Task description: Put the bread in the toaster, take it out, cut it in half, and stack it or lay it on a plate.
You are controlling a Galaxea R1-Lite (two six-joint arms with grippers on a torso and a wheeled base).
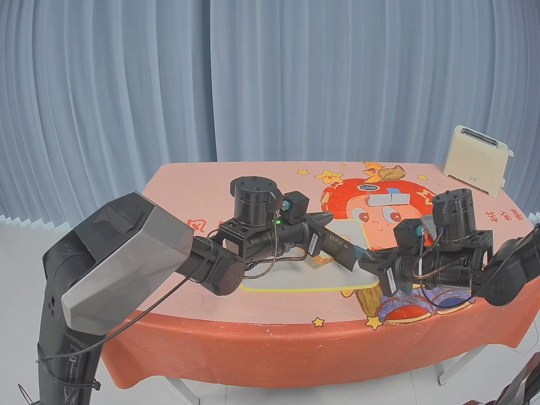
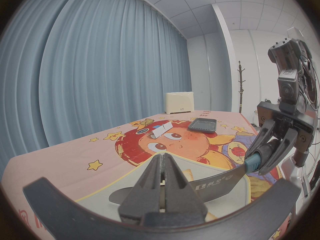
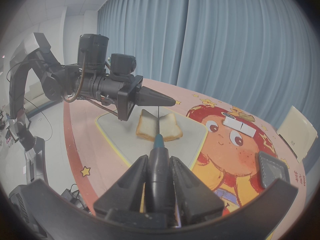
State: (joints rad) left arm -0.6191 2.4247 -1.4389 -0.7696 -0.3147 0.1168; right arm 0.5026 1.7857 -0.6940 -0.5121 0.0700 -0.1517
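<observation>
A slice of bread (image 3: pixel 159 127) lies on the white cutting board (image 3: pixel 123 140) with a yellow rim. My right gripper (image 3: pixel 159 157) is shut on the handle of a knife (image 2: pixel 213 184), whose blade stands edge-down across the middle of the slice. Just above the bread and across the top of the blade, my left gripper (image 3: pixel 172 101) lies shut with nothing in it. From the head camera the bread (image 1: pixel 323 260) is mostly hidden under the knife (image 1: pixel 343 246) and my left gripper (image 1: pixel 329 217). The cream toaster (image 1: pixel 477 160) stands at the far right corner. A dark plate (image 3: pixel 273 169) lies right of the board.
A white folded card (image 1: pixel 389 199) with a blue tag lies on the cartoon tablecloth beyond the board. The table's front edge runs close below the board (image 1: pixel 292 279). Blue curtains hang behind the table.
</observation>
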